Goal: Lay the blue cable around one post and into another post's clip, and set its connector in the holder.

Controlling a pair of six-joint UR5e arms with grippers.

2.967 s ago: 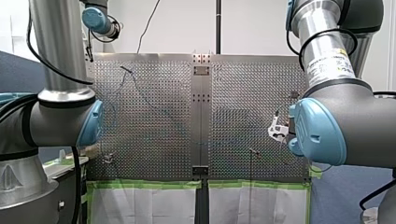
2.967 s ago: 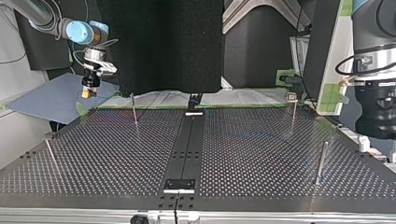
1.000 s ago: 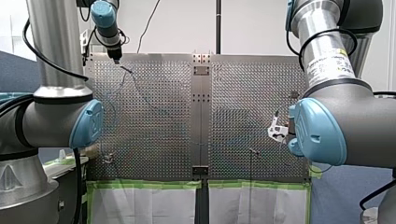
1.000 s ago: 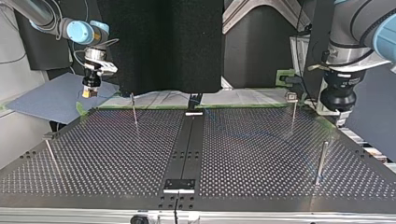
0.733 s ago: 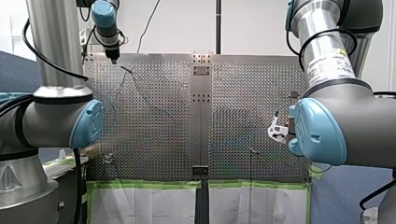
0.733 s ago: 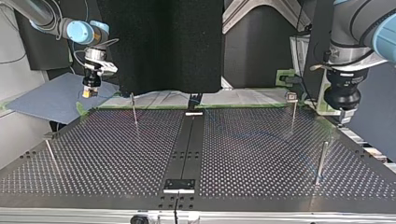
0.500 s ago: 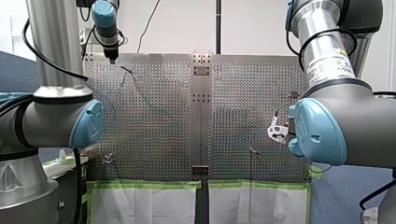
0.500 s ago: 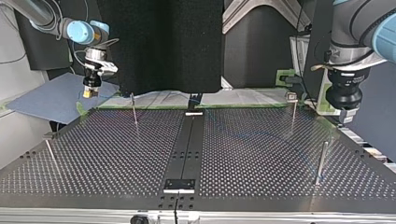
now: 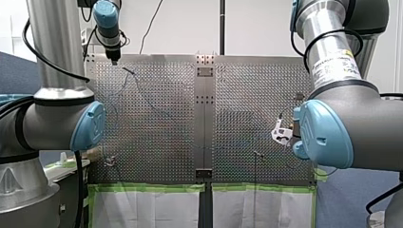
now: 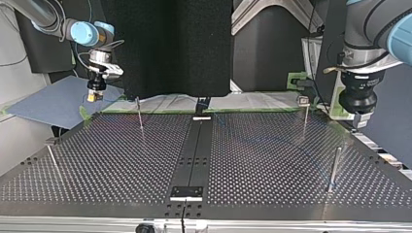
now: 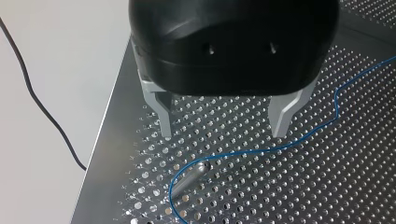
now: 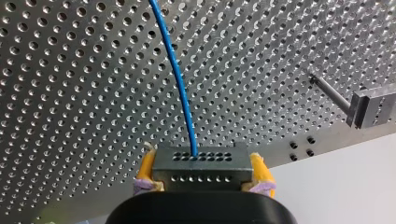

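Note:
Between the yellow pads [image 12: 148, 164] of my right gripper [image 12: 202, 158] sits a black multi-hole connector [image 12: 201, 173]; the gripper is shut on it. The blue cable [image 12: 180, 79] leaves the connector and runs ahead over the perforated plate. In the top view this gripper [image 10: 94, 95] hangs above the far left corner. My left gripper [image 11: 223, 135] is open, its metal fingers [image 11: 163, 119] just above the plate. Beneath it the cable [image 11: 261, 150] curves around a metal post [image 11: 189, 177]. In the top view, my left gripper [image 10: 359, 119] is at the right edge.
A post with a square metal block on top [image 12: 369, 108] stands ahead of and beside my right gripper. More thin posts [image 10: 139, 114] [image 10: 305, 116] [image 10: 334, 167] [image 10: 52, 159] rise from the perforated table [image 10: 252, 160]. A black cord [image 11: 42, 109] hangs beyond the plate's edge.
My left arm has swung in over the table's corner and, over the last second, shifted slightly and settled. My right gripper has stayed almost still with the connector.

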